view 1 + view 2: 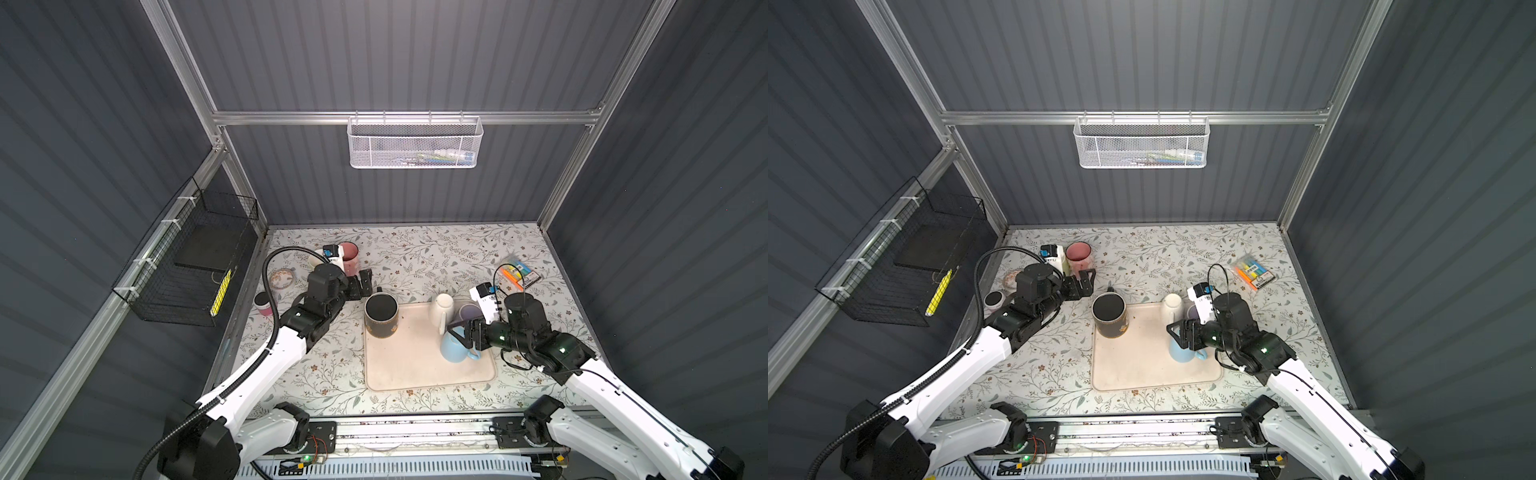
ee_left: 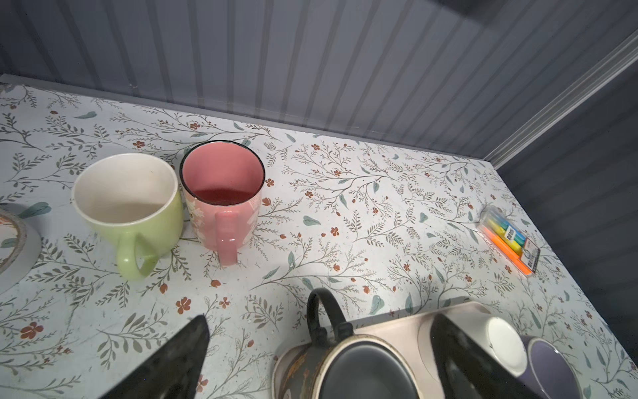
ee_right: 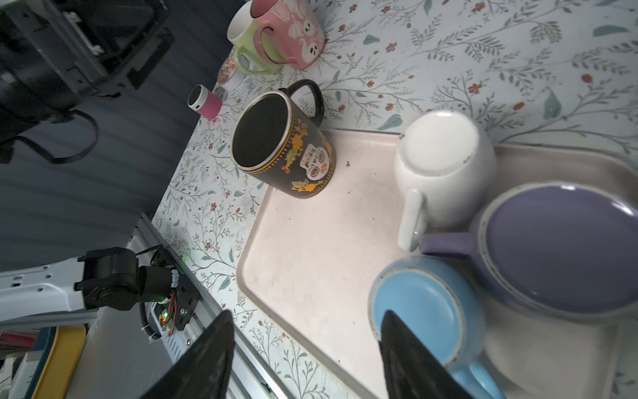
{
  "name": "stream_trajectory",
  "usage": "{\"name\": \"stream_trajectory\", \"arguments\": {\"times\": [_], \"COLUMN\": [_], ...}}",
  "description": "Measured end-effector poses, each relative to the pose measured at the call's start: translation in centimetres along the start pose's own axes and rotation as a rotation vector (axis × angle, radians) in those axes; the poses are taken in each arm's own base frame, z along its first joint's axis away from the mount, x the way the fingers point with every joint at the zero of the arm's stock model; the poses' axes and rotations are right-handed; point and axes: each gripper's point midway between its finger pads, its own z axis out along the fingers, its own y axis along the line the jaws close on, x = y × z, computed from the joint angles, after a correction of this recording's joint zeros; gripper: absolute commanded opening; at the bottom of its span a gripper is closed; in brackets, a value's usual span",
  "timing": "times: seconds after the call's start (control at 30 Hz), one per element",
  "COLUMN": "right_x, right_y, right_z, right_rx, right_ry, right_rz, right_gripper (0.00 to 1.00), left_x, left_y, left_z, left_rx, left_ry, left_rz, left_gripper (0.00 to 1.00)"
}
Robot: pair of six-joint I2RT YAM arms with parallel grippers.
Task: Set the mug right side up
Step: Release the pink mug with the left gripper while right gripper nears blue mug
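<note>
The black mug stands upright at the tray's far-left corner. The left fingers are spread wide and empty beside it. The right fingers are parted and empty over the inverted blue mug.

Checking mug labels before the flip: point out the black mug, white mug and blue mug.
black mug (image 1: 381,308), in a top view, inside its open mouth.
white mug (image 3: 438,145), right wrist view, on its upturned base.
blue mug (image 3: 424,304), right wrist view, on its upturned base.

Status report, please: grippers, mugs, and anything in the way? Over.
Left gripper open, empty, beside upright black mug. Right gripper open at upside-down blue mug. White mug and purple mug, inverted too, crowd it on tray.
</note>
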Motion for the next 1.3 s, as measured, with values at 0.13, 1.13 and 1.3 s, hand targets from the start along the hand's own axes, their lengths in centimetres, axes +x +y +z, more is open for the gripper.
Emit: {"name": "stream_trajectory", "arguments": {"times": [0.13, 1.13, 1.3], "right_x": [1.8, 5.0, 5.4], "right_y": [-1.8, -4.5, -3.6], "right_z": [0.0, 2.4, 2.8], "right_rx": [0.056, 0.139, 0.108], "right_ry": [0.008, 0.11, 0.121], "right_rz": [0.04, 0.069, 0.053], "right_gripper": [0.71, 0.69, 0.68], "left_x": [1.0, 3.5, 3.7], "left_y": [0.1, 1.0, 1.1], "left_z": [-0.6, -1.0, -1.0], "left_rx": [0.004, -0.007, -0.01], "left_ry": [0.014, 0.064, 0.07], "left_rz": [0.006, 0.005, 0.006], "left_gripper": [1.0, 1.0, 1.0]}}
